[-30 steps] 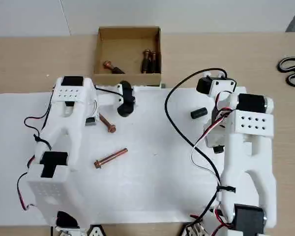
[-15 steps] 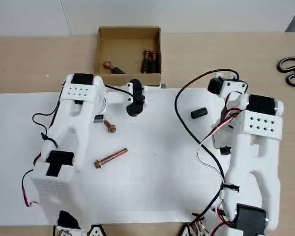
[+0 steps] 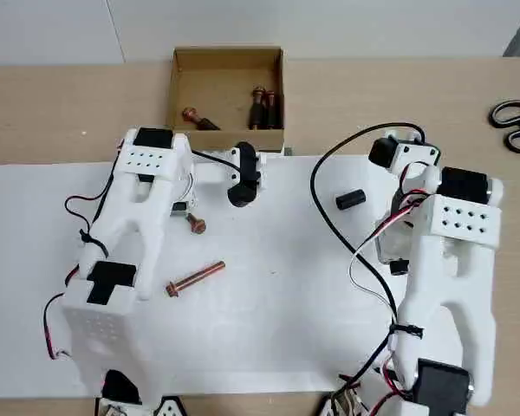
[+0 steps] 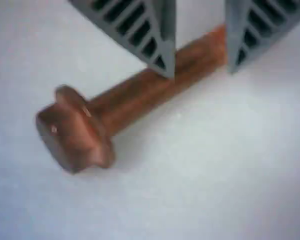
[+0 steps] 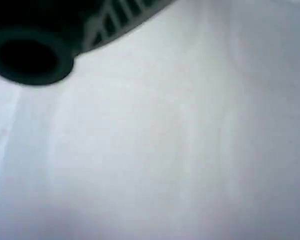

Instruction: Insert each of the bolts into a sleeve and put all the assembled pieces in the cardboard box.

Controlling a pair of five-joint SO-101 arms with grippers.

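Your left arm has swung right. Its gripper (image 4: 200, 67) stands released, astride the short copper flanged bolt (image 4: 115, 115) on the white sheet (image 3: 269, 329). Looks like the pickup step: clench, then carry to the black cylindrical sleeve (image 3: 350, 198); brown cardboard box (image 3: 228, 52) beyond.

wood-toned surface (image 3: 373, 87) in the high view, and a big white sheet (image 3: 277, 329) spread across its near half. the cardboard box (image 3: 228, 54) sits on the bare wood at the sheet's far edge. way off at the right edge, black-handled scissors (image 3: 516, 121) lie on the wood, well apart from the rest. on the sheet now: a copper bolt (image 3: 195, 278) lying left of centre, a second bolt (image 3: 194, 224) just beyond it, half under an arm, and a black sleeve (image 3: 350, 198) over to the right.
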